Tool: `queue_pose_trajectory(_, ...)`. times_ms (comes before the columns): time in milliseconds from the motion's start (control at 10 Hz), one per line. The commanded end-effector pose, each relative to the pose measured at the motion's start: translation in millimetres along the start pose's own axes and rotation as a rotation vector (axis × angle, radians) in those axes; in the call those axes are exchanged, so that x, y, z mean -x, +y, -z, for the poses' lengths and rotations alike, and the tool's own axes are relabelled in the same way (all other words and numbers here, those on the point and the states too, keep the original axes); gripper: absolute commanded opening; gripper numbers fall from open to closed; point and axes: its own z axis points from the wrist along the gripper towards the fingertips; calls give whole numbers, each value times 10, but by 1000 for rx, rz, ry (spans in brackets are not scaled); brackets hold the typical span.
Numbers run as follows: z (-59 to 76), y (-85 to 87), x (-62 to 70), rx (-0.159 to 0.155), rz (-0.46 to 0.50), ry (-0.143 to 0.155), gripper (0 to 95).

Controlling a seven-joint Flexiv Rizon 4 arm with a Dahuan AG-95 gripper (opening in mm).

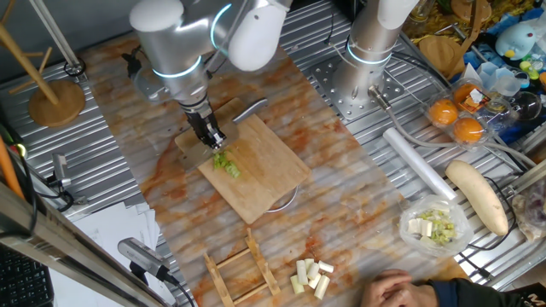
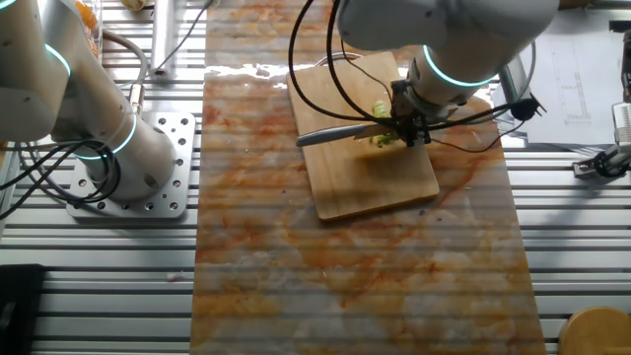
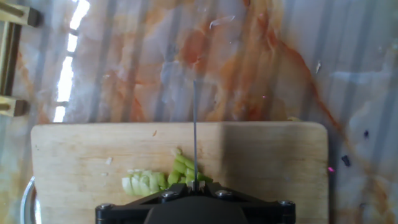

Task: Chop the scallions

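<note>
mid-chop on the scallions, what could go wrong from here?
1. The scallions are already in small loose bits right under the knife; another stroke may scatter them or just miss.
2. A person's hand rests at the table edge near the pale stalk chunks; a wide arm swing toward that side is a hazard.

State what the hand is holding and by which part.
The hand holds a knife by its blade, right at the scallions; the handle sticks out sideways over the cutting board.
</note>
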Motion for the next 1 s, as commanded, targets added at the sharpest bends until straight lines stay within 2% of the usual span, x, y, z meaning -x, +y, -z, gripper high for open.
queue_pose_trajectory(100, 13, 1, -12, -2, 3, 3, 0)
queue_pose_trajectory(400, 4, 8, -20, -1, 3, 4, 0)
queue_pose_trajectory(600, -73, 41, -42, -11, 5, 1, 0)
queue_pose_trajectory(700, -167, 68, -40, -18, 7, -6, 0)
queue_pose_trajectory(800, -246, 68, -33, -40, 12, -5, 0)
queue_pose_trajectory(900, -393, 17, -25, -65, 33, -15, 0)
queue_pose_trajectory(1000, -444, -7, -24, -61, 36, -21, 0)
